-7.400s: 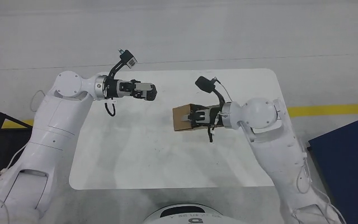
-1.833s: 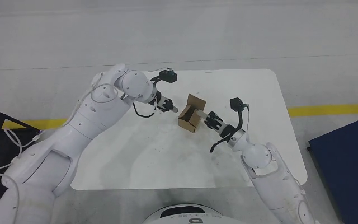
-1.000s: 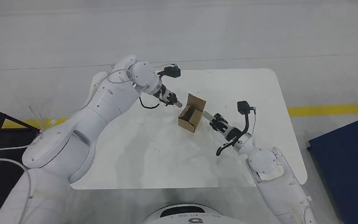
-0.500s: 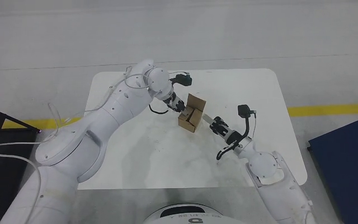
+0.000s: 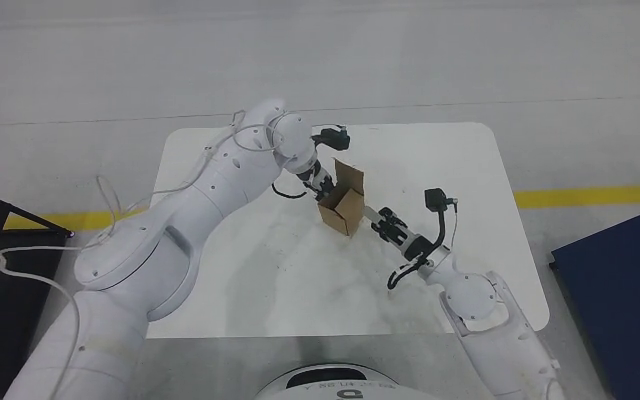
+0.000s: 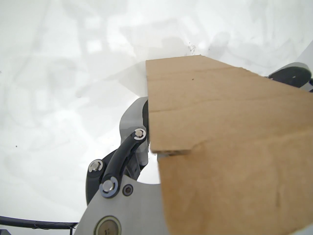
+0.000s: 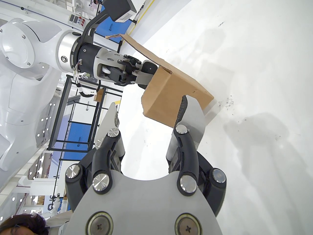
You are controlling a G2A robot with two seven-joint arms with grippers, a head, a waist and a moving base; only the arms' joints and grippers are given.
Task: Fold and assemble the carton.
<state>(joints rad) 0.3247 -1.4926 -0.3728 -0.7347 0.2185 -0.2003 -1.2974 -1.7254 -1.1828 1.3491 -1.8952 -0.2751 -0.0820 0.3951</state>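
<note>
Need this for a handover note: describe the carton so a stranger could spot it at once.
On the white table, look near the middle, between the left gripper and the right gripper. The carton is a small brown cardboard box with one flap standing up. It is the only brown thing on the white top.

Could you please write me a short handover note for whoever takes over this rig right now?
Left hand: at one side of the carton, by its raised flap; whether it grips cannot be told.
Right hand: open, one finger resting against the opposite side, not clamping.
Carton: on the table, between both hands.
Done: the carton is opened up into a box shape.
Left: probably fold the raised flap down and close the carton.
</note>
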